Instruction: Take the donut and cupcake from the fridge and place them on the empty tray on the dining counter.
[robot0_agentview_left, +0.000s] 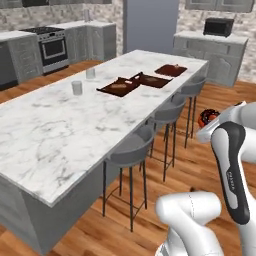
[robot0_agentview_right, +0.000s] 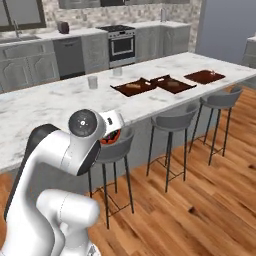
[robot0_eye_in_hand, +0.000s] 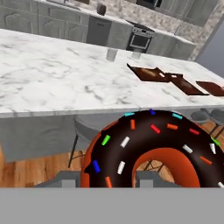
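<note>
left base view – dining counter: the dining counter (robot0_agentview_left: 75, 125) runs from the near left toward the far right, grey stools (robot0_agentview_left: 131, 152) lined up along its right edge
left base view – trays: three dark flat pieces lie at the counter's far end; the farthest one is the tray (robot0_agentview_left: 171, 70), plain and reddish-brown, though I cannot tell from here whether its surface is bare; nearer sit two brown trays with upturned sides (robot0_agentview_left: 118, 87)
left base view – cups: two pale cups (robot0_agentview_left: 76, 87) stand on the counter to the left of the trays
left base view – donut: the donut (robot0_agentview_left: 207, 118) shows as an orange-and-dark patch off the counter's right side, beyond the stools, at the end of the white arm
right base view – donut: the same ring (robot0_agentview_right: 111, 136) sits just below the arm's round joint, in front of the counter's near edge and short of the nearest stool
hand view – gripper: the gripper (robot0_eye_in_hand: 105, 179) has its fingertips (robot0_eye_in_hand: 65, 180) pinching the donut (robot0_eye_in_hand: 153, 151), chocolate icing and coloured specks facing the camera
step in hand: carrying the donut toward the counter; cupcake not yet delivered, by my reading
next move: probably drive along the counter toward its far end, then lift the donut over the edge and set it on the plain tray
</note>
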